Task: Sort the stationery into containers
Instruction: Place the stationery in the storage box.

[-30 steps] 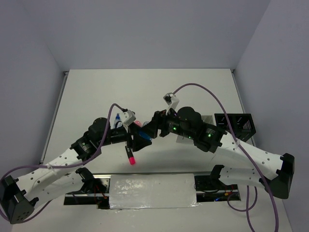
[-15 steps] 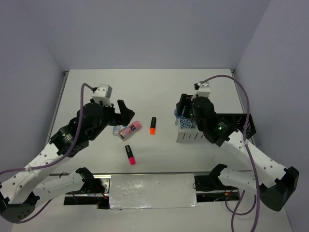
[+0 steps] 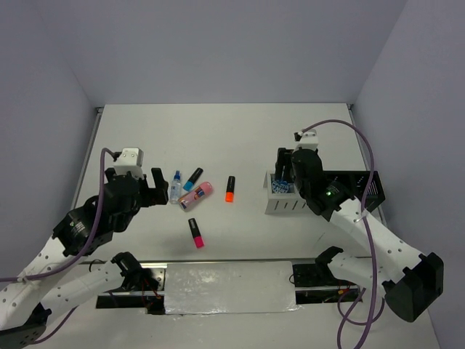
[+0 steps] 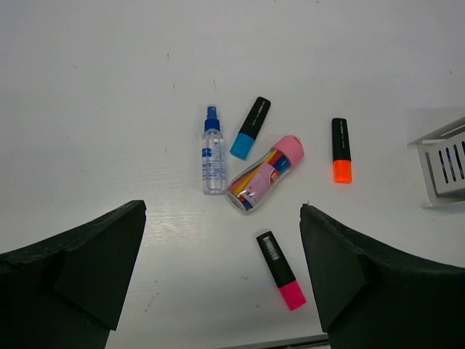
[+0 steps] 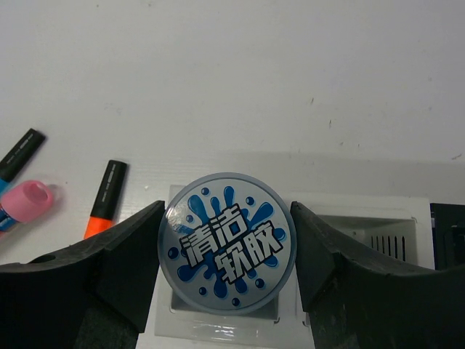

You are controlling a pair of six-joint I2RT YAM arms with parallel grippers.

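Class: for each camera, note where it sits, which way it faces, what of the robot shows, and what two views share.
Top external: above, behind the bases, looking down on the table; left arm and right arm show.
Left wrist: faces down at the pink tube; open jaws frame the bottom.
Right wrist: faces down at the tin between its jaws, above the white organizer.
Both wrist views share the orange marker.

White table [image 3: 218, 131] between pale lilac walls [image 3: 218, 43], a glossy white plate [image 3: 229, 287] at its near edge

Glossy clear plastic bottle [image 4: 213, 156]; matt white table [image 4: 109, 73].
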